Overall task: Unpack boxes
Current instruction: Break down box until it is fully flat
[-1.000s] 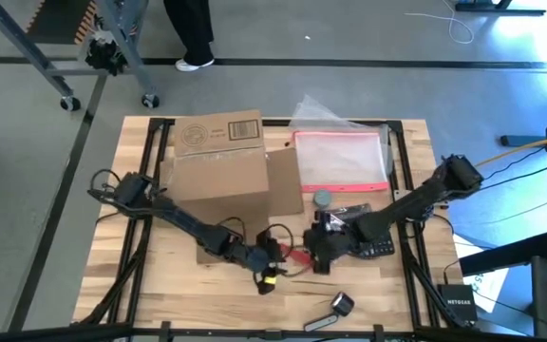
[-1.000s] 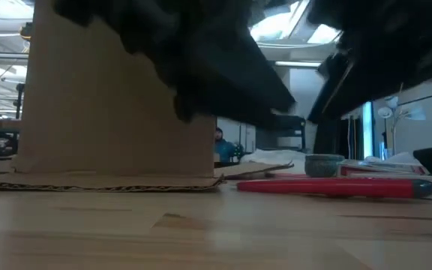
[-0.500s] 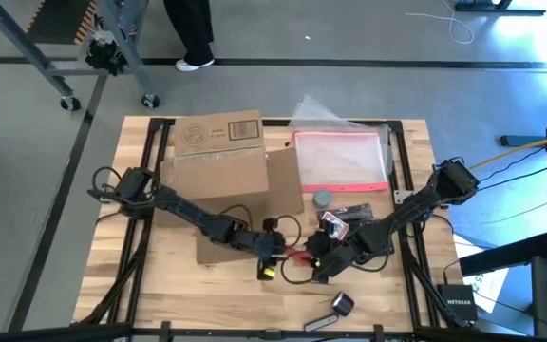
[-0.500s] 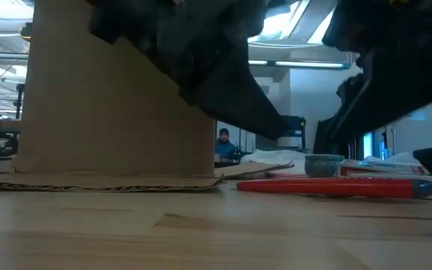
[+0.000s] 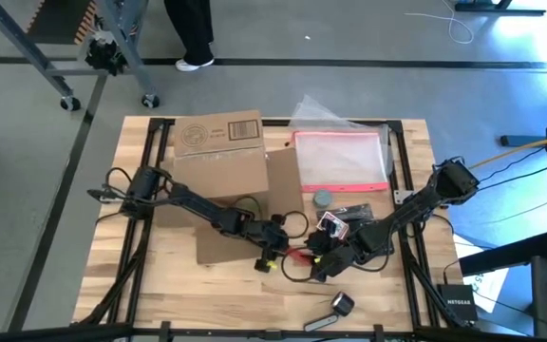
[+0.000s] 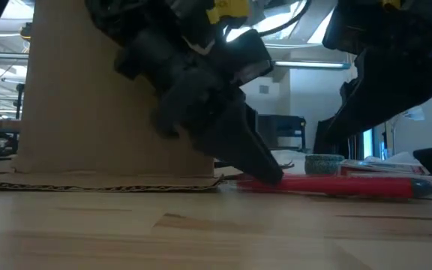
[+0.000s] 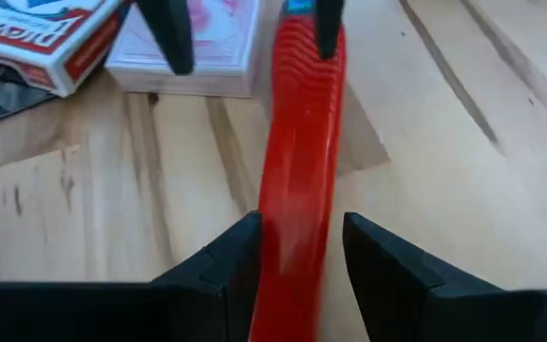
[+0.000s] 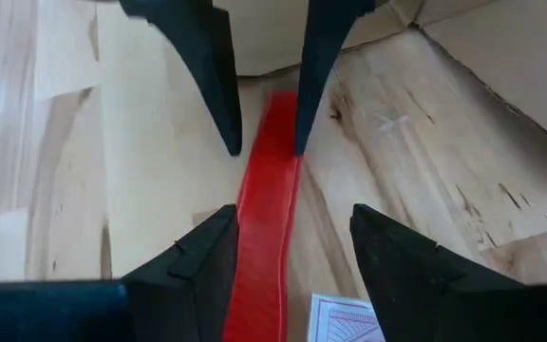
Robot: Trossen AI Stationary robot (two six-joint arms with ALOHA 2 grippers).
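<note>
Worktop is bare wood slats, both my arms low over its middle. Cardboard box is the biggest thing, closed top with a label, sitting behind my left claw, one flap lying flat toward the right claw's side. In the low view the box stands upright just behind the left claw.

Clear pouch with the pink-red edge lies well behind the right claw, beside the box flap. Small grey round tub sits between the pouch and the right claw.

Left claw is down at the worktop, fingers partly open, straddling one end of the red pen-like stick. I cannot tell if the pads actually press it. In the high view this claw is just front of the flap.

Right claw faces the left one from the opposite end of the same red stick, fingers also partly open but above it, not touching. High view puts it just beside the left claw.

Card packs lie just past the stick's far end as seen from the left claw. A small dark-and-silver tool lies in front of the right claw, apart from it.
</note>
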